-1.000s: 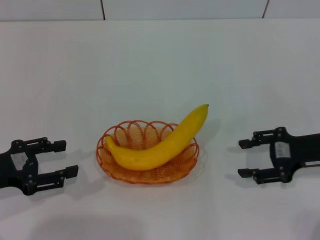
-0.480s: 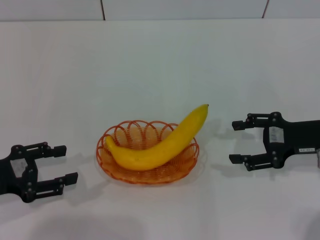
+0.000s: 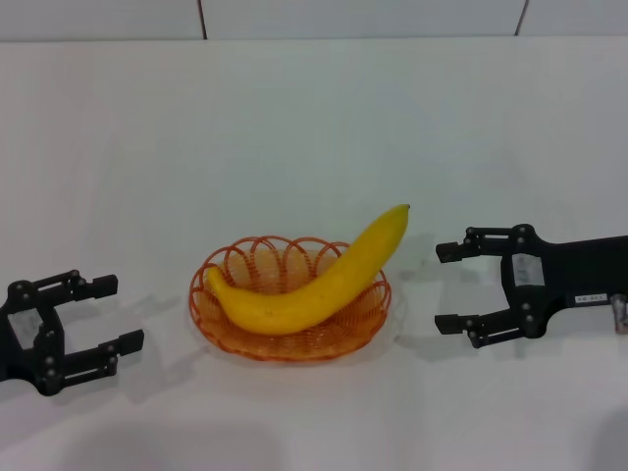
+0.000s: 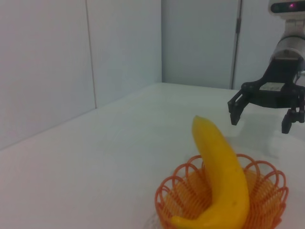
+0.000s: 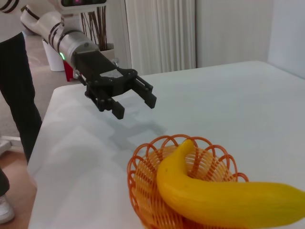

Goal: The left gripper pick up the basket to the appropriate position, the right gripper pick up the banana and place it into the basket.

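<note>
The orange wire basket sits on the white table in front of me. The yellow banana lies inside it, its tip poking out over the right rim. My left gripper is open near the table, well left of the basket and apart from it. To the right of the basket my right gripper is open and empty, fingertips pointing at the banana's tip a short gap away. The left wrist view shows the banana, the basket and the right gripper. The right wrist view shows the banana, the basket and the left gripper.
The white table runs back to a panelled wall. In the right wrist view the table's far edge drops off behind the left arm, where a person stands beside a potted plant.
My right gripper has moved left toward the basket and the banana's tip. My left gripper has barely moved, still left of the basket. Basket and banana stay put.
</note>
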Motion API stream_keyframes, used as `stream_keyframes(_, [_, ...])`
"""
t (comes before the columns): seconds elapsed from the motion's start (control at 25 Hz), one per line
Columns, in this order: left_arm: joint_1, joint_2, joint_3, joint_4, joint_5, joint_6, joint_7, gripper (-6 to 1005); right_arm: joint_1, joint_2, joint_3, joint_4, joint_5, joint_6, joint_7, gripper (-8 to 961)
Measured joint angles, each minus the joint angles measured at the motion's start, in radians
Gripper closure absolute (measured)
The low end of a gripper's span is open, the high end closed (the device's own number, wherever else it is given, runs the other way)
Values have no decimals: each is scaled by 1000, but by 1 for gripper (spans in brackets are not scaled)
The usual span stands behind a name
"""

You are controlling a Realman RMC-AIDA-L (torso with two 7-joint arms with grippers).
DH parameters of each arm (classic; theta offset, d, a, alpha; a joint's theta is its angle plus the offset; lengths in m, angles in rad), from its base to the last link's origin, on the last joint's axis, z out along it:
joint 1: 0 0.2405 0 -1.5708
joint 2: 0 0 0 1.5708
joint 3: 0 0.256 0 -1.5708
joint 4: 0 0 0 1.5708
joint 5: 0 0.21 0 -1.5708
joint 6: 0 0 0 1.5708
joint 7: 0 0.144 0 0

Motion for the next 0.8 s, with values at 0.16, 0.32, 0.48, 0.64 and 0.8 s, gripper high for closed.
stream_keyframes(0.16, [-5,0,-4,-8,0,0,17,271,3,2,-1,0,-3,0,0,69])
stream_keyframes(0.32, [-7,-1,-4,-9,4,0,17,270,5,2,2,1,-3,6,0,69])
stream_keyframes(0.48, [-8,-2,-2,-9,7,0,15,270,5,2,7,2,-2,10,0,69])
stream_keyframes(0.64, [-9,-2,1,-9,7,0,12,270,5,2,8,3,-1,11,0,69])
stream_keyframes(0.8, [-11,-2,2,-8,6,0,11,270,5,3,8,3,0,11,0,69])
